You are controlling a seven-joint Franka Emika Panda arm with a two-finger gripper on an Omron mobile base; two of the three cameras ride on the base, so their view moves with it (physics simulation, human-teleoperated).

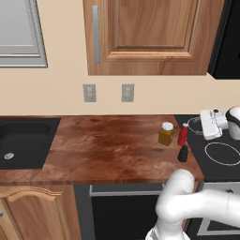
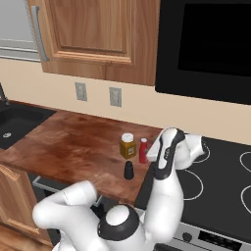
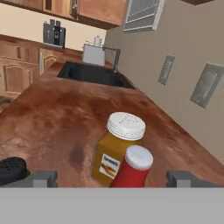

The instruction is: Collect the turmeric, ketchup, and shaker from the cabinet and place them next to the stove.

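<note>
While the arm hangs over the stove's left edge, the scene reads so:
Jaws: spread wide, holding nothing; the ketchup (image 3: 132, 168) stands between the two fingertips (image 3: 41, 178) in the hand view, untouched.
Gripper (image 1: 199, 125): at the stove (image 1: 220, 164), just right of the ketchup.
Turmeric (image 1: 166, 133): upright on the surface (image 1: 108, 150), close to the stove's left edge, just left of the ketchup.
Ketchup: upright, between turmeric and stove.
Shaker (image 1: 183, 153): upright on the surface, just in front of the ketchup, apart from it.
Cabinet (image 1: 150, 37): on the wall above, door closed.
Sink (image 1: 23, 140): far left end of the surface, well apart from the three.
</note>
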